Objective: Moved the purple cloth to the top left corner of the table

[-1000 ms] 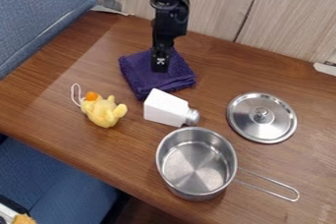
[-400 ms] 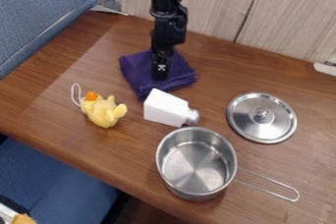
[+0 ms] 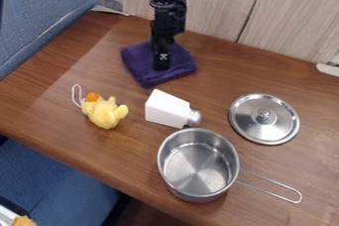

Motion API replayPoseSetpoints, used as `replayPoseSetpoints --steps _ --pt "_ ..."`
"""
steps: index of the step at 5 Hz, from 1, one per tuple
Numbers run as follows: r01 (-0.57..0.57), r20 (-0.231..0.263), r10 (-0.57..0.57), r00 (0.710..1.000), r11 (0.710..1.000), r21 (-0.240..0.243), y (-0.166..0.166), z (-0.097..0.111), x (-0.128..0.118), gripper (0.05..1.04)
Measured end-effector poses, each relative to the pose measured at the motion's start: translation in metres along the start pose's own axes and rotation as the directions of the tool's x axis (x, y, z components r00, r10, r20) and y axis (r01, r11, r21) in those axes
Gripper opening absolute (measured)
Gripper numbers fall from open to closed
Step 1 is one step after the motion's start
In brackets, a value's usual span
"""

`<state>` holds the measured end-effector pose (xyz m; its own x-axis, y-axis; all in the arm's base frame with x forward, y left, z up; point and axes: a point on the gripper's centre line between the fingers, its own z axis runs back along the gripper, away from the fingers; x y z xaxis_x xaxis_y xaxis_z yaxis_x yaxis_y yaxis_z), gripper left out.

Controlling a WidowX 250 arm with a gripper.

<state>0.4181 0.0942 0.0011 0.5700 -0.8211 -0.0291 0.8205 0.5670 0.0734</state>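
Gripper (image 3: pixel 161 65) points down over the middle of the purple cloth (image 3: pixel 140 65), in the upper left part of the frame. From my seat I can't tell how far apart it is set, nor whether it has a pinch of fabric or merely presses on it. What has just changed is small but useful: the gripper has drawn back a little toward the top edge, and the cloth's near corner has come with it, away from the white bottle (image 3: pixel 165 109), leaving wood between them. The cloth's left corner has shifted up too, so I read this as the whole piece starting to travel together.

For the task, that looks like a start. The cloth lies flat for the most part, still short of the far left corner of the table (image 3: pixel 245 74), up near the blue seat back (image 3: pixel 49 14). Next I'd want a steady pull up and left, kept low; a weak press could slip and leave the cloth folded on itself. The yellow plush toy (image 3: pixel 104 113), pot (image 3: pixel 198 166) and lid (image 3: pixel 264 119) sit apart from that path.
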Motion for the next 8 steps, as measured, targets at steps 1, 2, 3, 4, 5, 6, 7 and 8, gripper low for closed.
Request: replayPoseSetpoints --steps 1,2,3,4,5,6,7,8 --pt "-0.066 -0.008 0.066 0.998 0.998 0.005 0.021 -0.002 -0.013 1.001" --pt "-0.152 -0.019 0.152 0.988 0.988 0.011 0.041 -0.003 -0.032 1.001" --pt "-0.236 -0.034 0.237 0.971 0.972 0.021 0.060 -0.004 -0.055 1.001" --pt "-0.297 -0.048 0.298 0.953 0.955 0.031 0.073 -0.004 -0.075 1.001" --pt "-0.327 -0.056 0.329 0.943 0.944 0.037 0.080 -0.004 -0.086 1.001" --pt "-0.326 -0.058 0.328 0.943 0.944 0.040 0.080 -0.003 -0.087 1.001" --pt "-0.323 -0.051 0.325 0.944 0.946 0.037 0.081 -0.003 -0.086 1.001" --pt "-0.327 -0.014 0.328 0.945 0.944 0.045 0.082 -0.001 -0.085 1.001"
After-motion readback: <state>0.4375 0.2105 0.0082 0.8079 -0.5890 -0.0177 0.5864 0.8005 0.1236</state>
